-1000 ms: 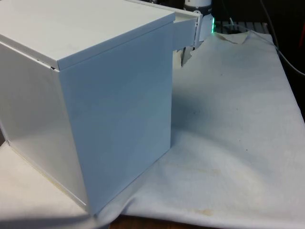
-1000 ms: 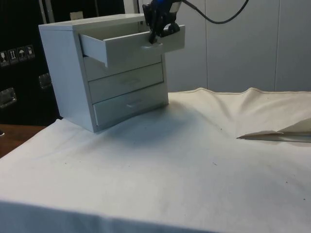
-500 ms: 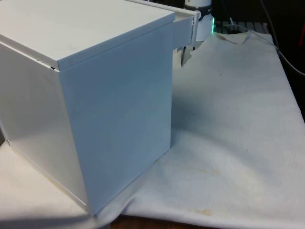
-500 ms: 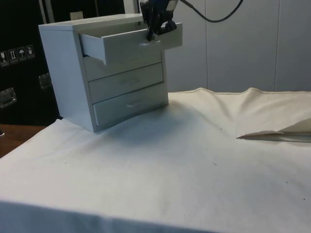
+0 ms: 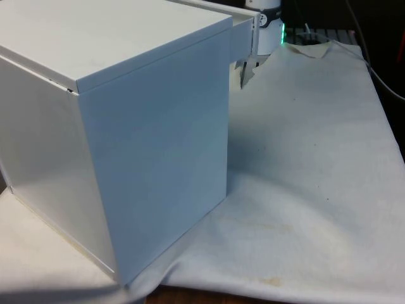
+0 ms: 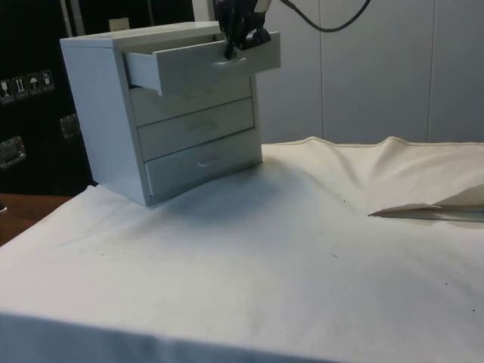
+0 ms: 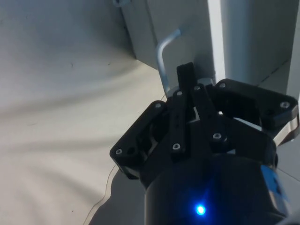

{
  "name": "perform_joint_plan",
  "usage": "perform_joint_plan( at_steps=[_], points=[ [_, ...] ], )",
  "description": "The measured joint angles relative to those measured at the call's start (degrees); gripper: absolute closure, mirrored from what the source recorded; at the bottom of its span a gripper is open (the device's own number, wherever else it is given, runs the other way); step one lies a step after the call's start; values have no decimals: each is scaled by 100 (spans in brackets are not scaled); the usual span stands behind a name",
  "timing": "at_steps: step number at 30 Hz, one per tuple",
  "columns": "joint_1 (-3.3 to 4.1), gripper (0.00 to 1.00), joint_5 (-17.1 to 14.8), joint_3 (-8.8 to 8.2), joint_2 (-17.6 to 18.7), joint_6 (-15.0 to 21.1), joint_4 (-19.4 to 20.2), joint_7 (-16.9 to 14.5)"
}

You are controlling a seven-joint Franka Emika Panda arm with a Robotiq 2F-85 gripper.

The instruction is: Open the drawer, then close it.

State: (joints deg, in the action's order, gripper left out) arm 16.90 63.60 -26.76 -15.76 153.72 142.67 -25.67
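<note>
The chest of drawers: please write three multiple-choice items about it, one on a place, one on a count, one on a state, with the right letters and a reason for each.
1. Where is the hand?
A. at the handle of the top drawer
B. at the bottom drawer
C. flat on the cloth

2. How many drawers does the chest have?
A. two
B. four
C. five

3. In what state is the top drawer?
A. fully shut
B. partly pulled out
C. taken out and lying on the table

Answers:
1 A: in the side view the hand is at the handle on the front of the top drawer, well above the white cloth.
2 B: the side view shows four drawer fronts stacked in the chest.
3 B: the top drawer's front stands out beyond the three drawers below it, yet it sits in the chest.
</note>
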Motion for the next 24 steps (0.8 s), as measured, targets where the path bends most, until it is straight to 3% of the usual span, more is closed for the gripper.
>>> perform_joint_plan(
  at_steps=[24],
  points=[
    [-6,100,92,-6,378,-40,-430,155]
  ],
)
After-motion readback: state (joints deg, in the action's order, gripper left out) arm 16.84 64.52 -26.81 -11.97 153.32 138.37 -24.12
